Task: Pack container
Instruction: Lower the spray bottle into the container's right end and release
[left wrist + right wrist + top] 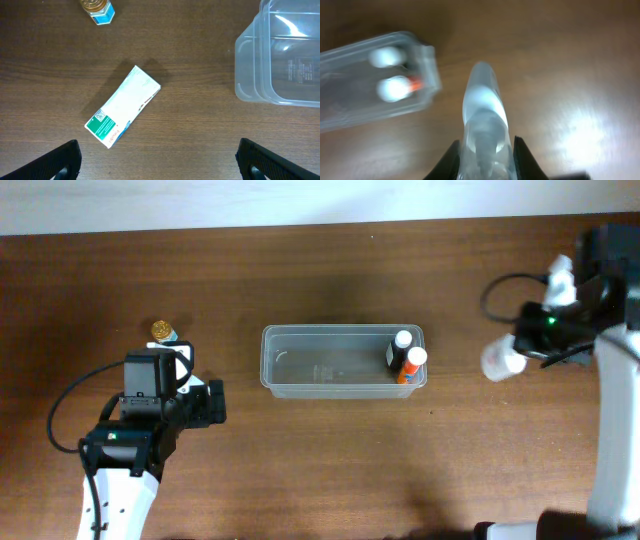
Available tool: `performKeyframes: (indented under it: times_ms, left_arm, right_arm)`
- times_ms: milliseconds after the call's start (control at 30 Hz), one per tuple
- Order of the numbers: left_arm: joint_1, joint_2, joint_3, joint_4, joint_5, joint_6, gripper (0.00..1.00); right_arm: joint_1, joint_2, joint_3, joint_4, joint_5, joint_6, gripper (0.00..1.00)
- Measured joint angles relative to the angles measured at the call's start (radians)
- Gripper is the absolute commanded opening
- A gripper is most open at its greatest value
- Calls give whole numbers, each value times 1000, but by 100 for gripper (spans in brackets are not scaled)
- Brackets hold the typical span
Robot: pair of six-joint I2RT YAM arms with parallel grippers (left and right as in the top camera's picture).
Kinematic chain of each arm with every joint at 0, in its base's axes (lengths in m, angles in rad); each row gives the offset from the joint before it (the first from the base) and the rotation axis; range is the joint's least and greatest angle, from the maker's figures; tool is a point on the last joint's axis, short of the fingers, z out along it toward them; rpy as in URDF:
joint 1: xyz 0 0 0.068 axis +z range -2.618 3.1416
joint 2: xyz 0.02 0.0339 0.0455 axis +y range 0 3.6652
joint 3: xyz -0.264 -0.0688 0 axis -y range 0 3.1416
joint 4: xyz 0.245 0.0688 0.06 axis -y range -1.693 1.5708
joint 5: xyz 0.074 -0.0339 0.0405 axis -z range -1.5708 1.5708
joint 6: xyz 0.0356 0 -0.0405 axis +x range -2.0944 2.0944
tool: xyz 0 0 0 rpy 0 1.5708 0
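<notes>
1. The right gripper (pixel 484 159) is clamped on a clear bottle (pixel 481 105), with a dark finger pressed to each side; the bottle juts straight ahead of it over bare table
2. In the right wrist view the container (pixel 365 85) sits ahead and to the left of this gripper, blurred and apart from the held bottle, with two white caps showing at its near end
3. Only the overhead view shows what the caps belong to: a black bottle (pixel 399 348) and an orange bottle (pixel 409 367), side by side at the container end nearest the right gripper
4. The left gripper (pixel 157 161) has its fingers spread wide, with nothing between them
5. The left wrist view alone shows a white and green box (pixel 122 107) lying flat and slantwise just ahead of that gripper; from overhead the arm covers most of it
6. Further ahead and left stands a jar (pixel 97 9) with a gold lid and blue label; the container's rounded corner lies ahead to the right
7. The table (pixel 330 470) is dark brown wood grain, with glare in the right wrist view; a pale strip runs beyond its far edge
</notes>
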Motion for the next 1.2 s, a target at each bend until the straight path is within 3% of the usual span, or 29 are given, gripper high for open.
performKeyframes:
  times_ms: [200, 433, 667, 1200]
  left_arm:
    - [0, 0, 0, 0, 0, 0, 99]
    - [0, 0, 0, 0, 0, 0, 99]
    - [0, 0, 0, 0, 0, 0, 99]
    - [0, 0, 0, 0, 0, 0, 99]
  right_arm:
    - [270, -63, 47, 32, -15, -2, 19]
    - [417, 21, 47, 66, 10, 27, 19]
    - [448, 127, 30, 111, 31, 54, 19]
    - [448, 201, -314, 414, 53, 64, 19]
